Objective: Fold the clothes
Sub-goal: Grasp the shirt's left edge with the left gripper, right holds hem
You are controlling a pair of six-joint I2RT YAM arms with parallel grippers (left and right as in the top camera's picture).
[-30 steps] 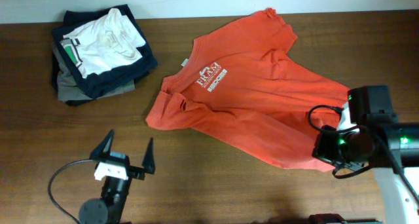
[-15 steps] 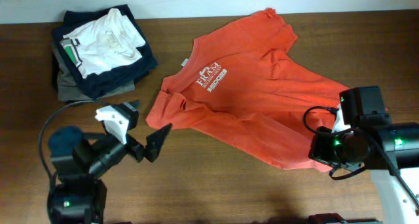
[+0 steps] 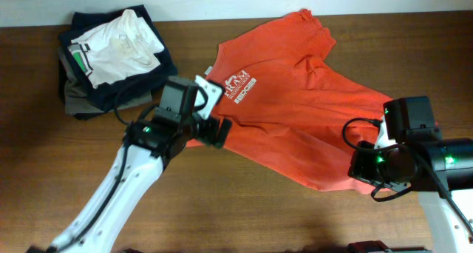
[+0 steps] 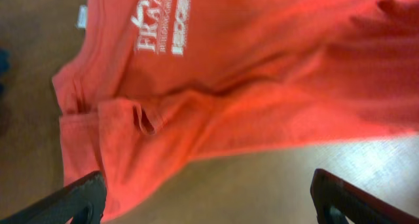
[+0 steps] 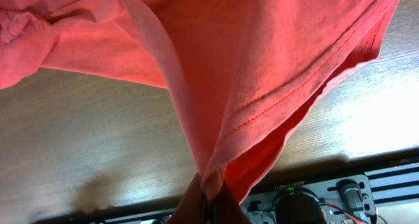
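**Folding barely begun: no fold yet made**

Right gripper point(image 5: 208, 199) pinched shut on hem fabric of the T-shirt point(image 3: 288, 98), at the corner farthest from the folded stack point(image 3: 111, 61). Left gripper point(image 4: 204, 185) wide open, holding nothing, poised over the rumpled sleeve nearest that stack. T-shirt spread crumpled on the table point(image 3: 222, 208) beside the stack. All folds apparently left to do.

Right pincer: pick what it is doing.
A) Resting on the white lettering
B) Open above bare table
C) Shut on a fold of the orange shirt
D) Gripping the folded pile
C: in the right wrist view the right pincer is shut on a bunched edge of the shirt, and the cloth spreads out from its tips.
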